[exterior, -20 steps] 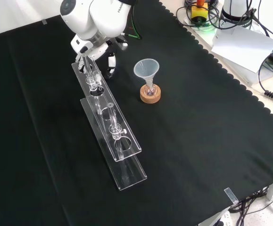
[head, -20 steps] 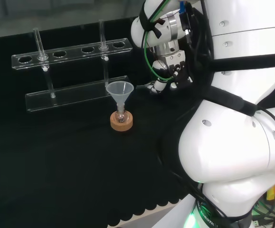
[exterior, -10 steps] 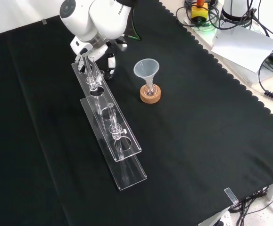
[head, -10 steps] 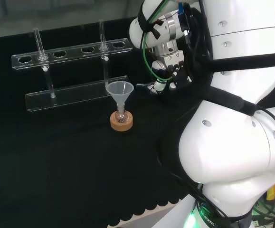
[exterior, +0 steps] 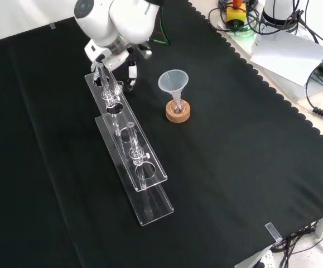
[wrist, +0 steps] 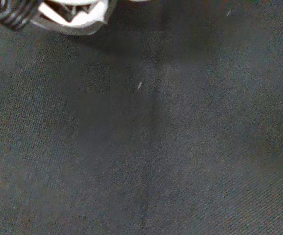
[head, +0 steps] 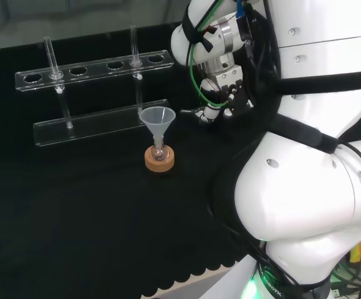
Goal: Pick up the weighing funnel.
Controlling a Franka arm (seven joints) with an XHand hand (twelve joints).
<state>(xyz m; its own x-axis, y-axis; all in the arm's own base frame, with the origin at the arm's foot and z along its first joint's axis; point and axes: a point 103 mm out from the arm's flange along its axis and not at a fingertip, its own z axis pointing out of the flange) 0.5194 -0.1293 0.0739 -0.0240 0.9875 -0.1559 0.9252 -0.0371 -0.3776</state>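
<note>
In the head view the hand (head: 216, 109) hangs just above the cloth, right of the rack's right end, with its fingers curled. A small clear piece, the weighing funnel (head: 187, 113), juts out of the fingers towards the left. From the front the hand (exterior: 131, 69) shows below the white wrist link beside the rack's far end, but the clear piece cannot be made out there. A blurred white part of the hand (wrist: 73, 14) and bare black cloth show in the wrist view.
The big funnel (head: 157, 121) (exterior: 173, 82) stands in a small flask on a cork ring (head: 159, 159) (exterior: 178, 113), close to the hand. A clear test tube rack (head: 93, 68) (exterior: 130, 151) holds two upright tubes. Papers and cables lie past the cloth's scalloped edge (exterior: 273, 72).
The hand has risen a little from the cloth beside the rack's end and drawn slightly towards the arm, with the clear piece moving along. Funnel and rack stay put.
</note>
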